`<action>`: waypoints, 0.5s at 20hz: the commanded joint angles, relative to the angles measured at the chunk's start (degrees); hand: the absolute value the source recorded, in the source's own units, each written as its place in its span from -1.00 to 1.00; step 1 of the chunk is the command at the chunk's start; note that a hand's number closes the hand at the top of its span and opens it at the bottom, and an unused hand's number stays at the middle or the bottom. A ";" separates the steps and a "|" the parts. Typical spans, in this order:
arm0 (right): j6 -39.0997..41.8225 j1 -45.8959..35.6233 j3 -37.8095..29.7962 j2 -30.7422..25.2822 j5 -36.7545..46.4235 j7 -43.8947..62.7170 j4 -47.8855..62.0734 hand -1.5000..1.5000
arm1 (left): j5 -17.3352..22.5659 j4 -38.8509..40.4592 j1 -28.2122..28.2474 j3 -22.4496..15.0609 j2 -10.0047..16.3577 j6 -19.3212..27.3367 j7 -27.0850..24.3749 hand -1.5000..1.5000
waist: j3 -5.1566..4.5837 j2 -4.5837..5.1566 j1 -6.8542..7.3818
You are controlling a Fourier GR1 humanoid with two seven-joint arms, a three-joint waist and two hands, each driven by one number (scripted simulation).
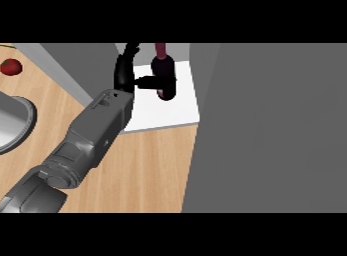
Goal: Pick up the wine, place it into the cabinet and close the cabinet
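A: Left hand (pixel 126 67), state?
B: Fingers open round the wine bottle (pixel 164 75), not clamped on its dark body. The grey forearm (pixel 95 130) enters from lower left.
A: Bottle position?
B: Over the white cabinet shelf (pixel 172 112), reddish neck pointing away. Contact with the shelf: cannot tell. The grey cabinet door (pixel 279 130) fills the right side and is not shut over the shelf.
A: Other items?
B: Red apple (pixel 11 66) and grey round vessel (pixel 17 122) on the desk (pixel 146 165), far left, well apart from the bottle.
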 commanded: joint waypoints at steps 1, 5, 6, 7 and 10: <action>0.55 2.11 1.06 -0.22 -2.41 0.64 -5.47 -1.00 | 1.45 -0.86 -1.53 1.81 1.25 -2.34 -0.53 -1.00 | 0.01 0.27 -0.56; 0.37 3.49 0.36 -1.59 -2.34 1.69 -8.81 -1.00 | 2.21 -2.16 -1.68 2.74 0.27 -7.41 -2.01 -1.00 | -0.04 -0.35 0.00; 0.02 3.43 0.45 -0.95 -2.33 1.35 -7.68 -1.00 | 2.88 -2.55 -2.09 3.46 1.22 -9.73 -1.70 -1.00 | -0.05 -0.28 0.27; 0.66 2.01 -0.77 -1.35 -2.81 1.80 -7.59 -1.00 | 3.45 -3.33 -1.43 4.07 1.71 -11.84 -3.51 1.00 | -0.11 0.13 0.47; 0.36 3.45 -0.09 -1.51 -2.03 1.63 -7.38 -1.00 | 4.30 -4.57 -2.36 5.15 -1.33 -12.84 -5.44 1.00 | -0.03 -0.61 1.20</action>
